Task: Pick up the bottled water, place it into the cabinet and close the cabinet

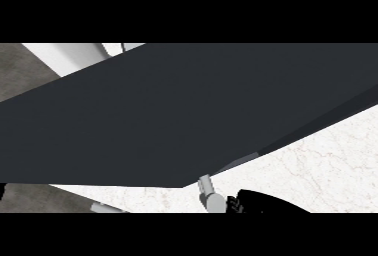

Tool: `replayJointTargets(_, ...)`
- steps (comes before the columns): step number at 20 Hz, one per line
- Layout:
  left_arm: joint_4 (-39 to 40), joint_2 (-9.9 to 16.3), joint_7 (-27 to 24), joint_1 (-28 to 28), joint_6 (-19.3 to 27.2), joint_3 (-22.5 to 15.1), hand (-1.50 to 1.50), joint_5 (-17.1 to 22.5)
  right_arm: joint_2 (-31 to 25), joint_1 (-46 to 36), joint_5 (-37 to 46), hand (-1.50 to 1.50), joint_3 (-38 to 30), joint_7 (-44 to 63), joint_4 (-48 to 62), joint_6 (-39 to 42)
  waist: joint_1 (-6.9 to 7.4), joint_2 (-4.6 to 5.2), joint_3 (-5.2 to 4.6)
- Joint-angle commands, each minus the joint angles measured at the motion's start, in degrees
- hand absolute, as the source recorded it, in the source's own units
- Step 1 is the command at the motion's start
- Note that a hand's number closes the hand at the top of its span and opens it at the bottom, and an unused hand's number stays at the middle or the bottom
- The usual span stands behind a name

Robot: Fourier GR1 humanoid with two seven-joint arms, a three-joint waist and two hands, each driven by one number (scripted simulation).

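Note:
A wide dark cabinet door point(184, 115) fills most of the head view and hides whatever lies behind it. The bottled water shows nowhere. A short grey handle point(209, 194) sticks out below the door's lower corner. Just to the right of that handle is my right hand point(258, 202), a black shape at the bottom edge, close to the handle; I cannot tell whether it touches it. My left hand shows only as a black sliver at the left edge.
White marble counter point(317, 165) shows at the lower right and in a strip under the door. Grey floor point(29, 65) and a white cabinet edge point(70, 55) show at the upper left.

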Motion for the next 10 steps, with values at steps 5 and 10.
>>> replayJointTargets(5, 1.8, 0.2, -0.5, 0.8, -1.3, 1.2, -1.50, 0.4, 9.9, -17.3, 2.3, 1.50, -3.8, 9.8, 17.4, -8.1, -0.80, -0.54, 0.43)
replayJointTargets(10, 2.6, -0.7, -0.9, 2.1, -2.2, 0.9, -1.50, 0.7, 12.9, -30.7, 1.3, 1.50, -5.9, 11.9, 30.0, -14.3, -1.48, -0.80, 0.74)
